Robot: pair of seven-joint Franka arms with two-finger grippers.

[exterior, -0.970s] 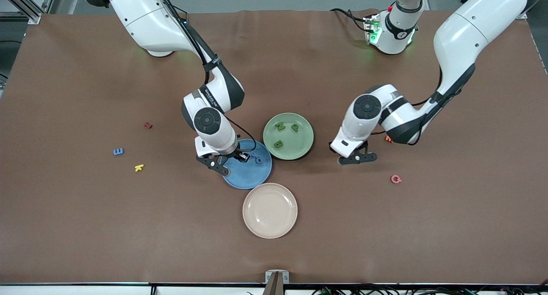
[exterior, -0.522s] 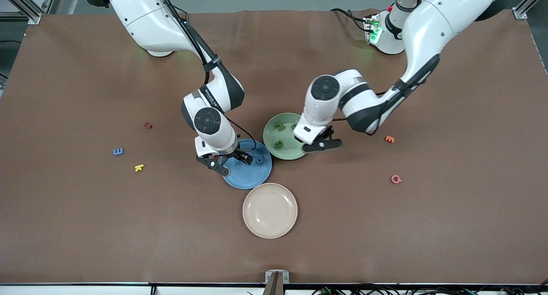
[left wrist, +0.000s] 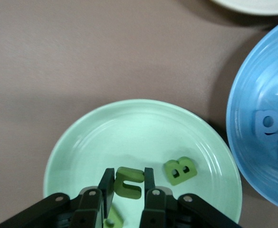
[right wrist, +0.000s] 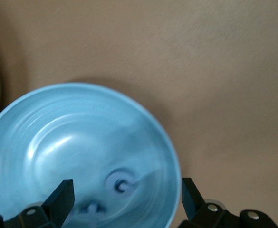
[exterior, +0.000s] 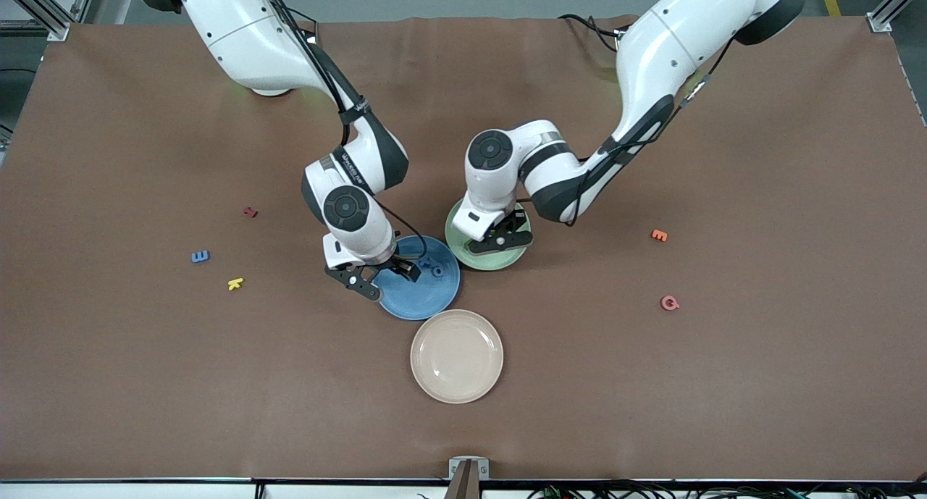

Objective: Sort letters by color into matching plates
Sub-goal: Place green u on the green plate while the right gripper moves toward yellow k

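While both arms hang over their plates, sorting looks over halfway: the green plate (left wrist: pixel 81 142) holds a B; left claw (left wrist: pixel 129 187) pinches a green letter (left wrist: pixel 129 183) above it. Right claw (right wrist: pixel 122 199) gapes empty over the blue plate (right wrist: pixel 43 123). A blue E (exterior: pixel 200 256) lies out at nine o'clock.

Brown mat-covered table (exterior: pixel 145 383); aluminium frame posts (exterior: pixel 43 6) at corners; grey floor at table's edges.

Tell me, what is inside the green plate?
The green plate holds a green B; the shut left claw holds a green letter over it. Its fingers cover most of another.
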